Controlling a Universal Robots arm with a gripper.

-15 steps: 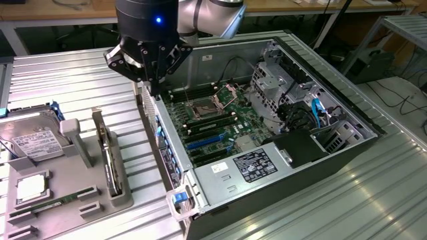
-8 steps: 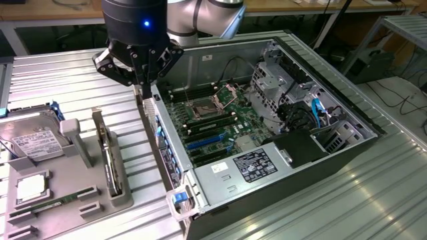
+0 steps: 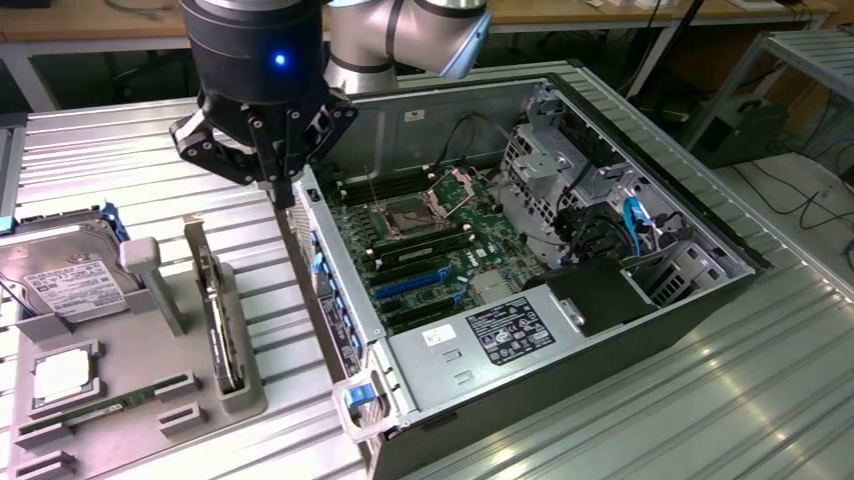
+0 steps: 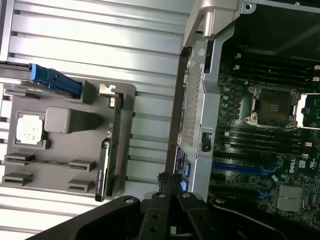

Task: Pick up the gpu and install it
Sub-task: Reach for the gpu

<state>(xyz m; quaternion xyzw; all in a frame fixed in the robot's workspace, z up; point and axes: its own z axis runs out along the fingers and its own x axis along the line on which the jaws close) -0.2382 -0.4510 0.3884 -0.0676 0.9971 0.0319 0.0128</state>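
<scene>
Ribbed metal table carries an open black computer case; just beside the case a grey moulded holder keeps the thin black gpu card standing on edge in a slot. The black claw hangs above the case's wall nearest the holder, fingers together, empty. The gpu looks light, stiff and fragile; its exposed upper edge seems the safest hold.

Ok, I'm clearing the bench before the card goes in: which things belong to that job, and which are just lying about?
For the job: gripper, graphics card standing on edge in the grey holder, open computer case.
Lying about: hard drive, processor chip, memory stick, all in the same holder.
</scene>
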